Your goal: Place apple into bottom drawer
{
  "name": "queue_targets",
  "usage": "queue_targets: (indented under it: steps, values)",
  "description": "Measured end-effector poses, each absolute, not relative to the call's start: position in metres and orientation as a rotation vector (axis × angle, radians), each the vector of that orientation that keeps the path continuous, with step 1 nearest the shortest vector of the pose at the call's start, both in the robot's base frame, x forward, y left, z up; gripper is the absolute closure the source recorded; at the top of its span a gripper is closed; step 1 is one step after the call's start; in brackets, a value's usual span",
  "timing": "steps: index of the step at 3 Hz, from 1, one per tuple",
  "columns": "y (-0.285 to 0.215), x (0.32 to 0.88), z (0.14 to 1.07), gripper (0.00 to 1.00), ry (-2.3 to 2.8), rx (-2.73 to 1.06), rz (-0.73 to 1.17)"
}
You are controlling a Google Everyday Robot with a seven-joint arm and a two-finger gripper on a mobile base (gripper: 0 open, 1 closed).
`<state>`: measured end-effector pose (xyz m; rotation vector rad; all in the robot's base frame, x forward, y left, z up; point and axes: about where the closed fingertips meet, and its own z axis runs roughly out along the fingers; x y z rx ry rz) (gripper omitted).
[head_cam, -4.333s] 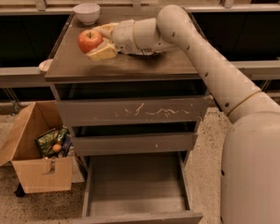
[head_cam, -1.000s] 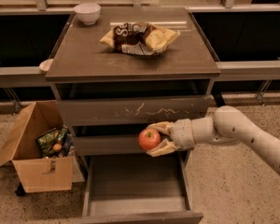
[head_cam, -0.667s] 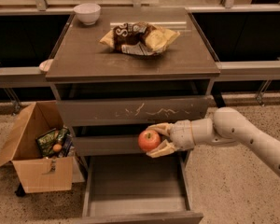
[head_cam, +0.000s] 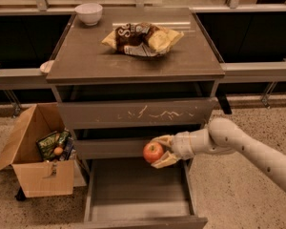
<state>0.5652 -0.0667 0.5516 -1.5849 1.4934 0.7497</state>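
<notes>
Camera view: fingers (head_cam: 165,161) around apple (head_cam: 153,152), seemingly mid-air

A smooth, rounded cream arm (head_cam: 248,144) is narrowing into a segmented white wrist and a tan-fingered gripper (head_cam: 160,152), which is touching the apple (head_cam: 151,151).

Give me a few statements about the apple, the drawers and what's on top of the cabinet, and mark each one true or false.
1. The tool grips the apple above the open bottom drawer. True.
2. The apple rests on the drawer floor. False: it is held in the air, and the floor is bare.
3. A white bowl stands on the cabinet top. True.
4. The scratched drawer front is pulled out. False: it is shut.
</notes>
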Motion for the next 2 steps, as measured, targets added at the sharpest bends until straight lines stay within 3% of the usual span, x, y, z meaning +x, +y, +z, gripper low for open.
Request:
queue_targets:
  steps: [2]
  values:
    - [-0.088, 0.572, 0.402, 1.0, 1.627, -1.622, 0.808]
